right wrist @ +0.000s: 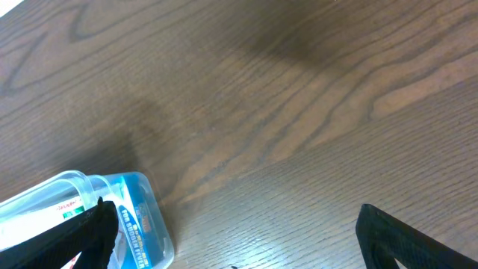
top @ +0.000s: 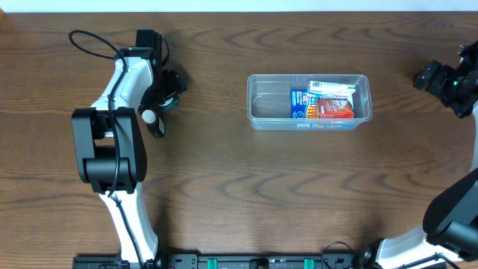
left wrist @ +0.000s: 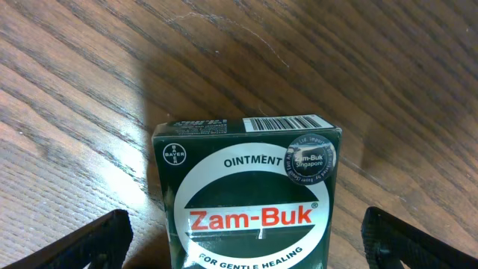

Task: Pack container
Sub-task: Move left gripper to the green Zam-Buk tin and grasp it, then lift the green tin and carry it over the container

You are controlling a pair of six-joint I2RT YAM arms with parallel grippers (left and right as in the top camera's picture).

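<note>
Container (top: 265,101) sits on the wood table (top: 224,187), a bit right of centre, well apart from both arms. It's clear plastic, and the stuff already in it is bunched in the right half: a blue packet (top: 299,103), a white box (top: 331,90) and an orange-red packet (top: 336,109), 3 that I can count. The left half is bare, so my guess is that's where the next item goes.

The left gripper (top: 160,104) is parked way over on the left side of the table. From its wrist cam you see why: a dark green Zam-Buk ointment box (left wrist: 250,194) lies right between its fingers (left wrist: 89,243). The jaws are spread wide with a gap on each side of the box, so nothing is pinched yet. Looks to me like it's lined up for a grab, straddling the box so closing would catch its 2 long sides.

The right gripper (top: 441,78) hangs at the far right edge, also spread wide and holding nothing. Its cam just catches a corner of the bin. I'd say it's simply keeping out of the way.
</note>
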